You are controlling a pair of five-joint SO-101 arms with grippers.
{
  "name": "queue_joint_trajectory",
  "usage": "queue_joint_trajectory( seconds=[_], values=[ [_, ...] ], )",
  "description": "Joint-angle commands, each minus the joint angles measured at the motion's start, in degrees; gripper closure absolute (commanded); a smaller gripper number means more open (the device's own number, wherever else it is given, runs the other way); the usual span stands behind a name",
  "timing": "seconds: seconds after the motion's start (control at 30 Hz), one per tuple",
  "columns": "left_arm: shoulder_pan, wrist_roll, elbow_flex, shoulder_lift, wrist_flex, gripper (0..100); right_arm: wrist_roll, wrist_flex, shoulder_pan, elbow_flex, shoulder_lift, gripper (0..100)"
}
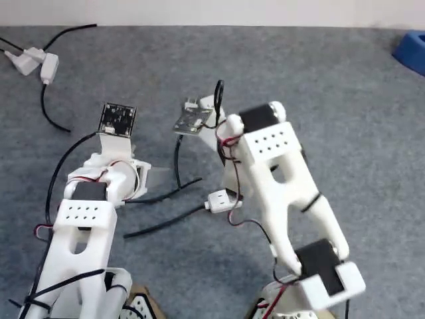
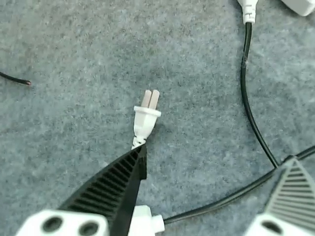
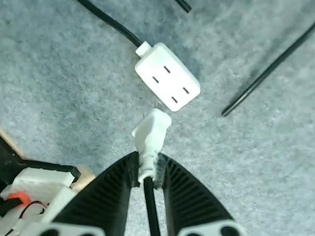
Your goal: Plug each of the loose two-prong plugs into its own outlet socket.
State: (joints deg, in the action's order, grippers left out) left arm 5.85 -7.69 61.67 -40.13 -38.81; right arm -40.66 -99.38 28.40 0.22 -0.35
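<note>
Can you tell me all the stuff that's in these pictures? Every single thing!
carpet: one, grey, under everything.
outlet sockets: at least two, white, on the carpet.
two-prong plugs: three, white; one held with its prongs facing an outlet socket, the other two lying loose on the carpet.
white cord ends: two, white, far left corner in the high view.
black cords: several, black, trailing over the carpet.
blue object: one, blue, far right edge.
left gripper: one, black fingers, open beside a loose plug.
right gripper: one, black fingers, shut on the held plug.
</note>
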Motion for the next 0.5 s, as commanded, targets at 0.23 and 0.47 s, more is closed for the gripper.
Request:
queue_joint_trajectory(
  seconds=[0.23,0.47],
  values=[
    [-0.6,-0.4,0.1,-0.1,1.1,60,-0.6,-1.4,-0.9,-9.2,8.3,99.2],
    [-0.6,-0.4,0.1,-0.1,1.1,60,-0.3,-1.5,-2.4,-10.1,9.7,99.2]
  ],
)
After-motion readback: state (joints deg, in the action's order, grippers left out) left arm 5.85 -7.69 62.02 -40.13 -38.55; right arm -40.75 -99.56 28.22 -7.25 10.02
